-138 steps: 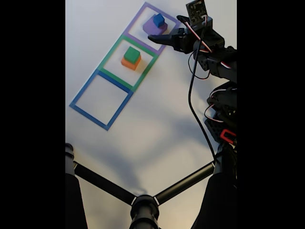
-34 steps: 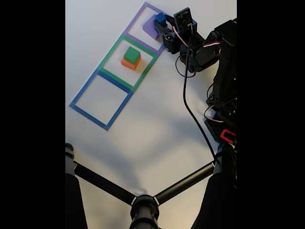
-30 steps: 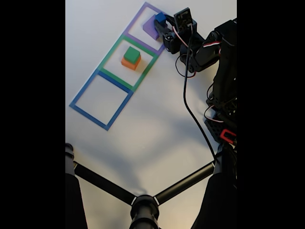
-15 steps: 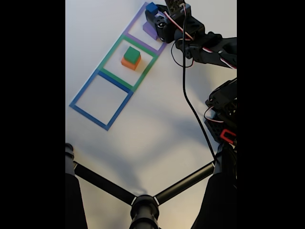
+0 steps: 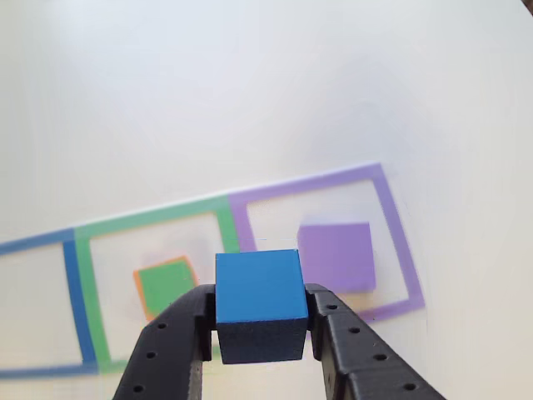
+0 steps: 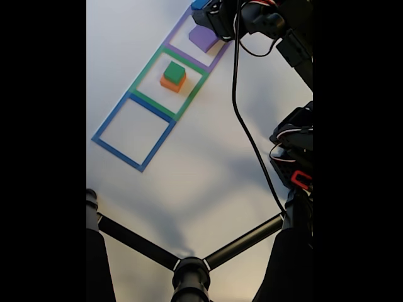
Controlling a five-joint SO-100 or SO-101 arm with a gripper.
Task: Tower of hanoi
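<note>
My gripper (image 5: 260, 321) is shut on a small blue cube (image 5: 259, 287) and holds it high above the table; in the fixed view the blue cube (image 6: 201, 4) and gripper (image 6: 210, 9) sit at the top edge. Below lies a flat purple block (image 5: 336, 255) (image 6: 203, 38) inside the purple taped square (image 5: 395, 242) (image 6: 179, 26). A green cube (image 5: 164, 284) (image 6: 174, 72) rests on an orange block (image 6: 170, 83) inside the green square (image 5: 150, 216) (image 6: 149, 65). The blue square (image 6: 113, 114) (image 5: 73, 283) holds nothing.
The arm's body and cable (image 6: 245, 126) run down the right side of the fixed view. A black tripod (image 6: 189, 267) with spread legs crosses the bottom. The white tabletop (image 6: 201, 170) between the squares and tripod is bare.
The gripper closed on the blue cube atop the purple block and lifted it up, toward the top edge of the fixed view. The purple block stays in its square.
</note>
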